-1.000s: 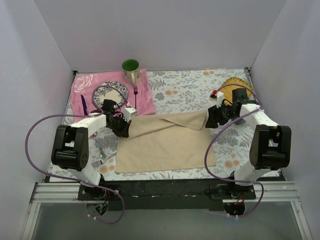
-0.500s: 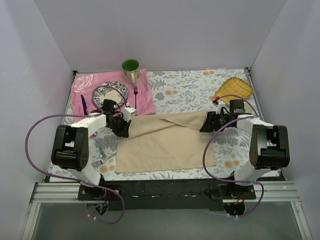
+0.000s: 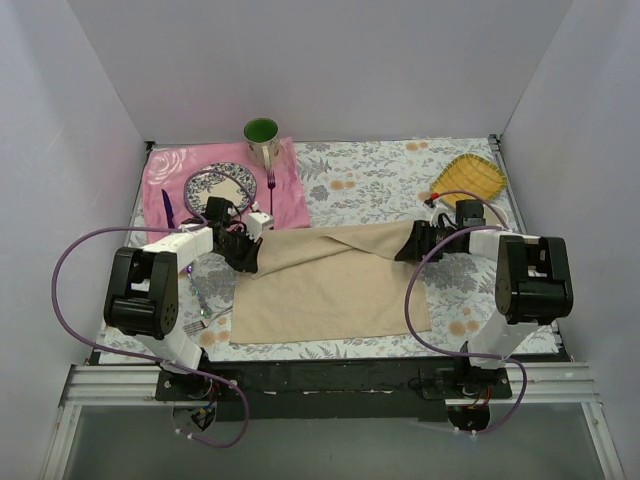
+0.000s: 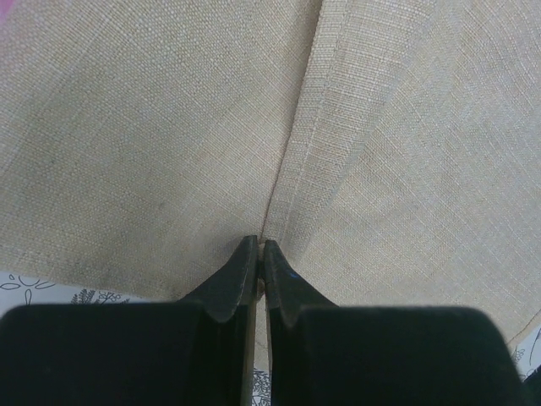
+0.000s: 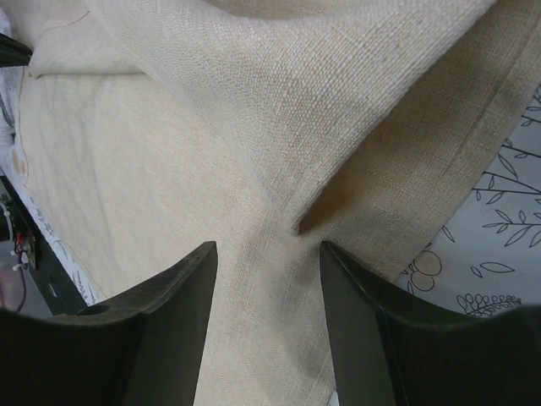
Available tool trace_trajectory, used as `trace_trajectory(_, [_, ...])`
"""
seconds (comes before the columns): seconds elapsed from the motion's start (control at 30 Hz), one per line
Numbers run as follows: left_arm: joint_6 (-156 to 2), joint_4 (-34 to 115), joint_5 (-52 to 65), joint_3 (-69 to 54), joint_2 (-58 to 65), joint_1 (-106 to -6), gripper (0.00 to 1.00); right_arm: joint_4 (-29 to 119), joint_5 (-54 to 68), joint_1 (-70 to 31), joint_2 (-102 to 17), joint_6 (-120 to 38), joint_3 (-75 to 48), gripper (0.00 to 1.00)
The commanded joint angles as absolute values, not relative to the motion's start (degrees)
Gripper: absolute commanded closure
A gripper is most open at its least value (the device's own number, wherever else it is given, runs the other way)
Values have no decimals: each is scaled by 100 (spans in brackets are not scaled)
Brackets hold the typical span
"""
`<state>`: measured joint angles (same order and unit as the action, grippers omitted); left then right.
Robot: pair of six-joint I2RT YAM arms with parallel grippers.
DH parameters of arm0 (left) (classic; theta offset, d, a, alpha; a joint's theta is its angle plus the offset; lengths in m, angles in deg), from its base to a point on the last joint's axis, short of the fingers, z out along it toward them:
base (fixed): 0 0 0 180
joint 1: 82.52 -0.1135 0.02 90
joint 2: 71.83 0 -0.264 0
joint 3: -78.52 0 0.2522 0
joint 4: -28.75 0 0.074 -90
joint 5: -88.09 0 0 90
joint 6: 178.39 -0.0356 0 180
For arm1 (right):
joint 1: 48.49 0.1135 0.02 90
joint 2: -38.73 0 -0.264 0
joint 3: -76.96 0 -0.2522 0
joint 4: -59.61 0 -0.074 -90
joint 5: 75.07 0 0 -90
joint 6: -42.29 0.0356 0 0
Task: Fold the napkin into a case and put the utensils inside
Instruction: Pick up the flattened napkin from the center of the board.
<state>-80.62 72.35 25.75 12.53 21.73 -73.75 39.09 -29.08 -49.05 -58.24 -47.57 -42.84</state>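
Fingers on your left gripper [image 4: 258, 250] are pinched shut on the hem at the far left corner of the napkin [image 3: 330, 285]. Your right gripper [image 5: 266, 254] has its jaws apart, straddling a raised fold at the far right corner without yet closing on it. By my reading you are early in the job: the napkin lies mostly flat on the flowered tablecloth [image 3: 380, 180] with only its far edge partly turned over, no pocket is formed, and the spoon [image 3: 200, 296] and fork [image 3: 194, 325] lie outside the cloth near the left arm.
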Motion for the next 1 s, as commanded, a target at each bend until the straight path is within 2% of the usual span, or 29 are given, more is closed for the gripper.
trace_trajectory(0.0, [-8092,7054,2507,1097,2230,-7365,100,4163,-3095,-4858,-5936,-4543,-4050,42])
trace_trajectory(0.1, [-8109,7054,2489,1088,2257,-7373,100,4224,-3112,-4858,-6041,-4472,-4032,46])
trace_trajectory(0.33, [-8118,7090,2489,1070,2231,-7365,100,4102,-3192,-4867,-5831,-4499,-3953,47])
trace_trajectory(0.47, [-8127,7107,2481,1062,2222,-7365,100,4277,-2990,-4858,-5681,-4429,-3988,46])
trace_trajectory(0.8, [-8004,6993,2498,1000,2345,-7373,100,4347,-2998,-4858,-6208,-4367,-3909,44])
trace_trajectory(0.87, [-7978,6975,2489,991,2397,-7373,100,4461,-3086,-4867,-6278,-4280,-3927,47])
trace_trajectory(0.97, [-7951,6923,2463,991,2467,-7373,100,4532,-3209,-4858,-6462,-4121,-3918,60])
